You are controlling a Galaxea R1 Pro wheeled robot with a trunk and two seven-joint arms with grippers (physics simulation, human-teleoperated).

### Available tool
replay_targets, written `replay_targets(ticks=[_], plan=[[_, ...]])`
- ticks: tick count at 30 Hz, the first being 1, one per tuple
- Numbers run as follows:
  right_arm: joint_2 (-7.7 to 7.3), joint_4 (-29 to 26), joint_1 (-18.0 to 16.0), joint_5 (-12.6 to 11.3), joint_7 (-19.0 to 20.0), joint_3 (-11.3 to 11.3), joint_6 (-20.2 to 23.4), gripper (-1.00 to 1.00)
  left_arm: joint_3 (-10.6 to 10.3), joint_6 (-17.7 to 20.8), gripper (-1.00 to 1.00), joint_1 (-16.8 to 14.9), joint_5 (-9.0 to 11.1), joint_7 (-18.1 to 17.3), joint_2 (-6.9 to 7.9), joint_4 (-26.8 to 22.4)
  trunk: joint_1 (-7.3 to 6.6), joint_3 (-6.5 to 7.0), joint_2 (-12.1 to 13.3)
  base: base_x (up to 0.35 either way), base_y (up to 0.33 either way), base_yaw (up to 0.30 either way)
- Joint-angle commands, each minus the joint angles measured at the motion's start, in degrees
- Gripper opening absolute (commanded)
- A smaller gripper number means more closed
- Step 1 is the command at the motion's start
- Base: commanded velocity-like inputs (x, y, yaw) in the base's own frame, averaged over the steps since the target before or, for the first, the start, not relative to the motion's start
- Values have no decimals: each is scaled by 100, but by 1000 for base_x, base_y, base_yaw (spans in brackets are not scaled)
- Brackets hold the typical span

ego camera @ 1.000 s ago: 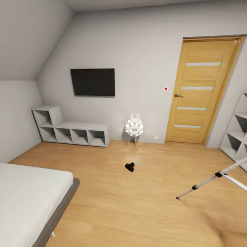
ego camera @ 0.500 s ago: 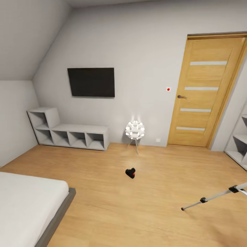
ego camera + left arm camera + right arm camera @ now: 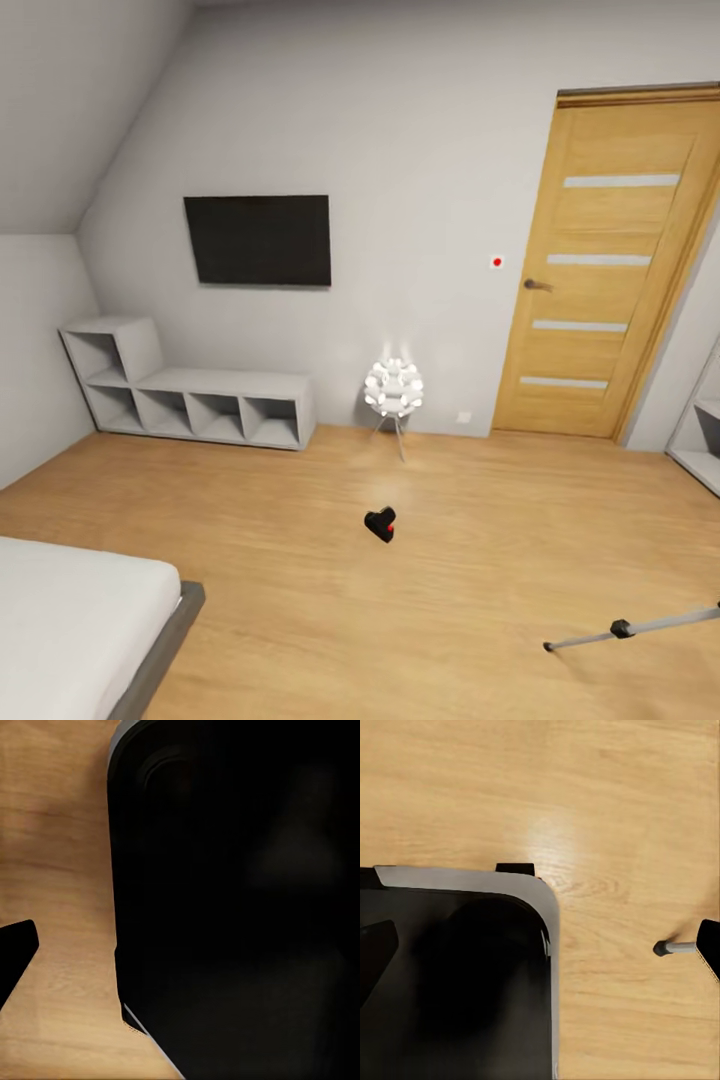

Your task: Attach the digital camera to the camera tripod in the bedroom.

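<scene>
The fingers of both grippers are barely seen: only a dark fingertip [image 3: 13, 949] is caught at the edge of the left wrist view, so how wide that pair is spread cannot be told, but a dark fingertip [image 3: 375, 945] at each side edge of the right wrist view shows the right gripper wide open. Most of the left wrist view and the lower left part of the right one are taken up by a large black body with a pale grey rim [image 3: 472, 881], seen over the light wood plank floor [image 3: 585, 787].

In the head view, the small black boxy digital camera [image 3: 381, 523] with a red button is found lying on the floor near the middle of the bedroom, in front of a white spiky ball lamp on thin legs [image 3: 393, 390]. One silver metal leg of the camera tripod [image 3: 640, 628], with a black joint and a black foot, is seen low to the right, well apart from the camera. A black foot on a silver leg [image 3: 671, 947] is also picked up in the right wrist view.

On the light grey back wall a black flat screen [image 3: 258, 240] is mounted above low white cube shelves [image 3: 190, 395]. An oak door with frosted strips [image 3: 610, 270] is set to the right, and a corner of a white bed [image 3: 70, 620] is seen at lower left.
</scene>
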Motion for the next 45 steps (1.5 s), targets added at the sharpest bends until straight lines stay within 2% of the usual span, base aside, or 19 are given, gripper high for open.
replay_targets(ticks=[1, 14, 45], plan=[[0, -3, 0, -1, -2, 2, -12, 100, 2, 1, 100, 1, 3, 2, 0, -6, 4, -5, -2, 341, 0, -95], [-3, -3, 0, -1, -2, 2, -12, 100, 2, 1, 100, 1, 3, 2, 9, -8, 4, -5, -2, 340, 0, -168], [0, -3, 0, -1, -2, 2, -12, 100, 3, -1, 100, 1, 3, 2, 39, -8, 4, -5, -2, 339, 0, -41]])
